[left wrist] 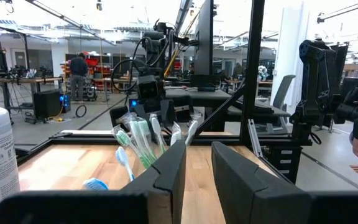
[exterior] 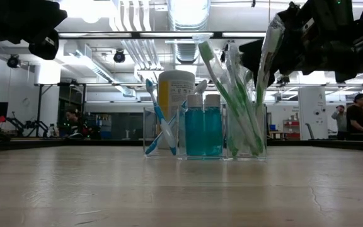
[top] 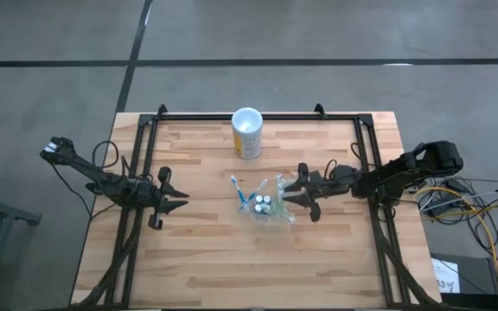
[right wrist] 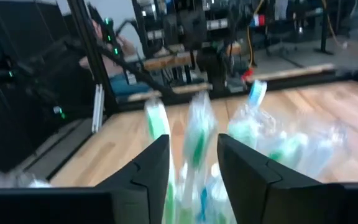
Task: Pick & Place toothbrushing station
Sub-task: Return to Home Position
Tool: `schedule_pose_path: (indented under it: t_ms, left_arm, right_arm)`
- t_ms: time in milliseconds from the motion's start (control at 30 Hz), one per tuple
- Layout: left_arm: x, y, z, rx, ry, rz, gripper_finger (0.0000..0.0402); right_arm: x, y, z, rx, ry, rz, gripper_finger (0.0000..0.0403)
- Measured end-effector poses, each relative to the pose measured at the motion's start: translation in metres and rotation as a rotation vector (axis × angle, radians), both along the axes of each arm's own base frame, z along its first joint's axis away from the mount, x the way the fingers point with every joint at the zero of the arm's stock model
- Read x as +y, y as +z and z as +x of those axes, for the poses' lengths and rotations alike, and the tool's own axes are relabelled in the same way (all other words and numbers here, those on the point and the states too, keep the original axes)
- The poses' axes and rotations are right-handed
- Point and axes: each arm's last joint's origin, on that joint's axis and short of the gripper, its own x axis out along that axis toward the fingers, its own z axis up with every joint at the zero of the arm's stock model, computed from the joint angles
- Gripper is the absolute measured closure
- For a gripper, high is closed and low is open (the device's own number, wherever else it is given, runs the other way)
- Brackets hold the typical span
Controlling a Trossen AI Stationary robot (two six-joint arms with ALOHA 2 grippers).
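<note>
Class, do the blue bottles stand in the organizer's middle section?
Yes, the blue bottles stand between the blue toothbrushes and the green toothbrushes.

One toothbrushing station [exterior: 147, 129] on one surface [top: 197, 259], holding four bottles of blue liquid [exterior: 195, 131], two blue toothbrushes [exterior: 159, 123] and green toothbrushes [exterior: 235, 120] too overlapped to count; one yellow cup [top: 247, 134]; one left end effector [top: 182, 199], one right end effector [top: 286, 193]

Grey concrete floor [top: 50, 95]; bright ceiling lights [exterior: 188, 12]; cluttered workbenches [left wrist: 17, 79] behind.
</note>
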Motion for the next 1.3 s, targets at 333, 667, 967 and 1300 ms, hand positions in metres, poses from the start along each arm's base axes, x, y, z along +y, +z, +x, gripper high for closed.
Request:
schedule_pose_path:
  t_ms: [333, 667, 967, 1300]
  left_arm:
    - [0.000, 0.000, 0.000, 0.000, 0.000, 0.000, 0.0319]
    - [0.000, 0.000, 0.000, 0.000, 0.000, 0.000, 0.0319]
    - [0.000, -0.001, 0.000, 0.006, 0.000, 0.004, 0.0319]
    - [0.000, -0.001, 0.000, 0.009, 0.000, 0.005, 0.0319]
  right_arm:
    - [0.002, 0.017, -0.002, -0.169, 0.068, 0.005, 0.0269]
    - [0.002, 0.036, -0.007, -0.379, 0.048, 0.002, 0.0275]
    - [-0.002, 0.073, -0.013, -0.567, -0.042, 0.018, 0.0284]
    - [-0.003, 0.098, -0.016, -0.356, -0.046, 0.011, 0.0314]
